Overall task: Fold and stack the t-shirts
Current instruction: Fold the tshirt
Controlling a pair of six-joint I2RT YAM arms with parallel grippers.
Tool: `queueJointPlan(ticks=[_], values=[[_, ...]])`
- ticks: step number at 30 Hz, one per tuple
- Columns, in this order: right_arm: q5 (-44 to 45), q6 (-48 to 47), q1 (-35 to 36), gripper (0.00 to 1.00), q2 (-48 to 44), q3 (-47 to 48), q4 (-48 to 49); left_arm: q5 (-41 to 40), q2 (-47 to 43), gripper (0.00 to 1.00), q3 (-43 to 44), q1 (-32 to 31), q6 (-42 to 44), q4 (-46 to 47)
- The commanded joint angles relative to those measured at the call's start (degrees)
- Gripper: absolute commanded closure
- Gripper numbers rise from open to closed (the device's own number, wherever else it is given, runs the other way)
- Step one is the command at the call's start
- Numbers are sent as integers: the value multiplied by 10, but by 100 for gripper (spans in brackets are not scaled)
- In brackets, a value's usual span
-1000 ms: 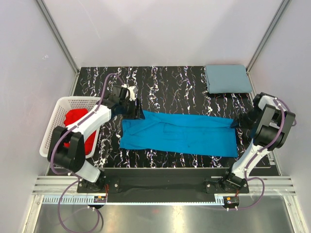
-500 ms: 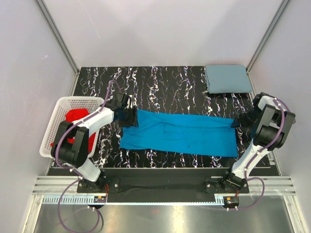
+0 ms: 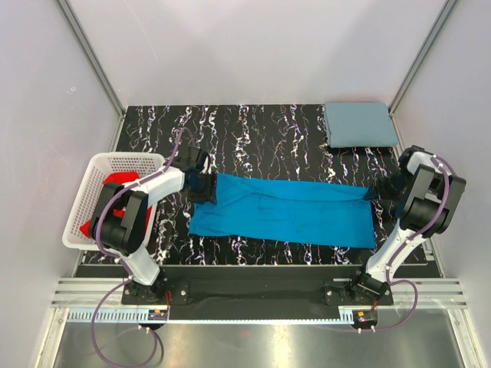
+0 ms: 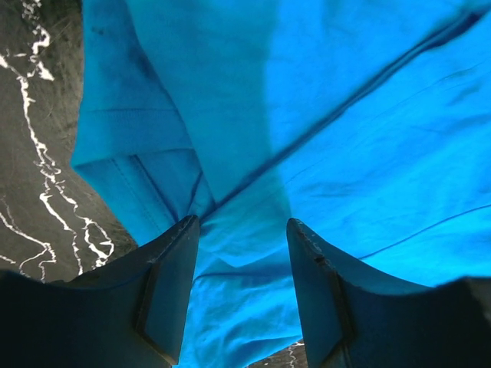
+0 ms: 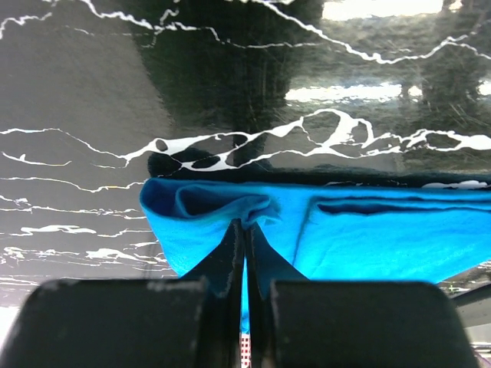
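A bright blue t-shirt (image 3: 284, 211) lies folded into a long strip across the black marbled table (image 3: 261, 130). My left gripper (image 3: 203, 187) is open, its jaws astride the shirt's left end (image 4: 245, 253). My right gripper (image 3: 374, 192) is shut on the shirt's right edge (image 5: 230, 211), pinching a bunched fold. A dusty grey-blue t-shirt (image 3: 359, 124) lies folded at the far right corner. A red shirt (image 3: 115, 201) sits in the basket, partly hidden by my left arm.
A white lattice basket (image 3: 92, 172) stands at the table's left edge. Grey walls enclose the table on three sides. The metal rail with the arm bases (image 3: 261, 291) runs along the near edge.
My left gripper has moved down and left from above the shirt's top-left corner onto its left end. The right arm and the shirt have barely moved.
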Motion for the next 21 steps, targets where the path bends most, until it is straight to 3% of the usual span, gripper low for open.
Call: queueJointPlan(ticks=[1,13,21], values=[[-13,-9,4,100,3,-3,8,-25,1,45,24,3,18,-2],[-14,-17,4,100,14,-3,10,-31,5,46,31,2,18,-15],[-9,-17,4,100,7,5,3,-25,16,58,32,-2,15,-14]])
